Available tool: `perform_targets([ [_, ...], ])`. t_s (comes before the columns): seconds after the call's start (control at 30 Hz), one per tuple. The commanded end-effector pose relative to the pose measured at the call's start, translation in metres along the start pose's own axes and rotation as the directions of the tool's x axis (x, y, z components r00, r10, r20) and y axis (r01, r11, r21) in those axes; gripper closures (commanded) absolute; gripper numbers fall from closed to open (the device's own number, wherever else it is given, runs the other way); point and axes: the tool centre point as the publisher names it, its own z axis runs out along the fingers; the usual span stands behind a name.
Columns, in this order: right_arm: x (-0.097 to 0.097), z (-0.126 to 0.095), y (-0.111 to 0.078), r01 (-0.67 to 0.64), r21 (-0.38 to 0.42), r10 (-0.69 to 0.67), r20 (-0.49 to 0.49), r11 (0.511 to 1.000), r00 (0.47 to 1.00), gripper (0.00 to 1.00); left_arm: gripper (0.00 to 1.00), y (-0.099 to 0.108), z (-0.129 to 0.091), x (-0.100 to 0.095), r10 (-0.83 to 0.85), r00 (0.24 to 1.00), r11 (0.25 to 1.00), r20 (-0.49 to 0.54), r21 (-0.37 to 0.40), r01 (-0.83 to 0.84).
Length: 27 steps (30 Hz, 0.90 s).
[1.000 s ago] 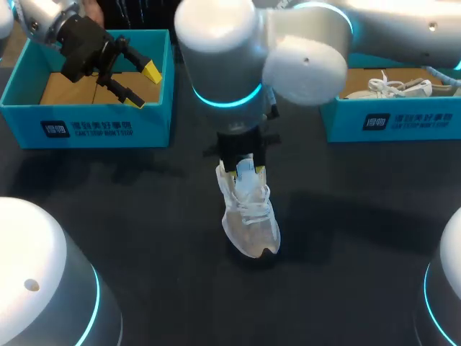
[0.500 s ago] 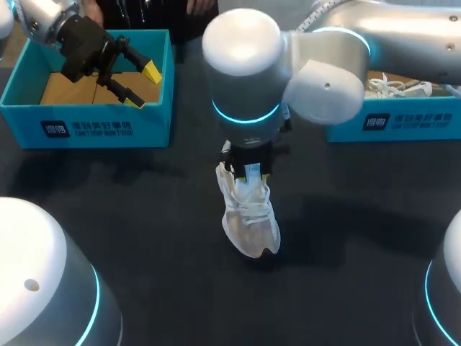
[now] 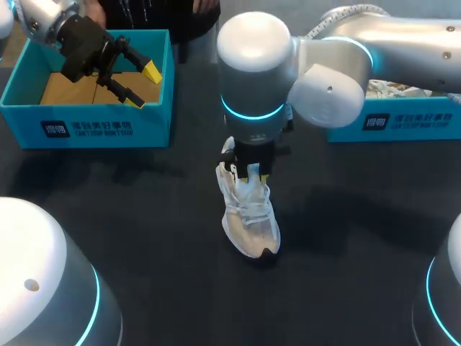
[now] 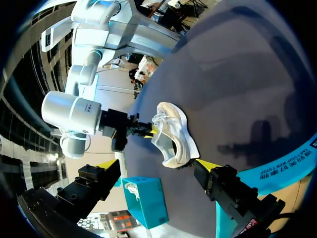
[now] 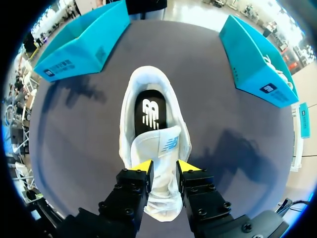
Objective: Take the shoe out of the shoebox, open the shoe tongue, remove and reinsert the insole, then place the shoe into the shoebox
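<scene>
Left tool (image 3: pixel 142 86) hangs spread wide; right tool (image 5: pixel 165 166) points straight down, pinching the shoe tongue (image 5: pixel 161 144)

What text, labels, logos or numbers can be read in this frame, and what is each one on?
On the left shoebox, front wall: a black square mark and two lines of print, Chinese characters above "CAN'T STOP WON'T STOP".
On the right shoebox, front wall: the same print.
On the insole in the shoe: a white logo, no words.
On the shoe tongue: a small blue logo, no words.
</scene>
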Motion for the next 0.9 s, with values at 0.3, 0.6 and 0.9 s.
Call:
perform_targets([
  [0.3, 0.011, -0.003, 0.006, 0.006, 0.032, -0.007, 0.045, 0.999, 0.999, 0.69, 0.00, 0.000, 0.000, 0.000, 0.001, 1.000, 1.000, -0.002, 0.000, -0.001],
  [0.6, 0.010, -0.012, -0.003, 0.002, 0.028, -0.003, 0.060, 1.000, 0.998, 0.69, 0.00, 0.000, 0.000, 0.000, 0.001, 1.000, 1.000, -0.002, 0.000, -0.001],
  [0.9, 0.013, 0.007, -0.006, -0.001, 0.074, -0.003, 0.058, 0.997, 0.998, 0.70, 0.00, 0.000, 0.000, 0.000, 0.001, 1.000, 1.000, -0.002, 0.000, -0.001],
])
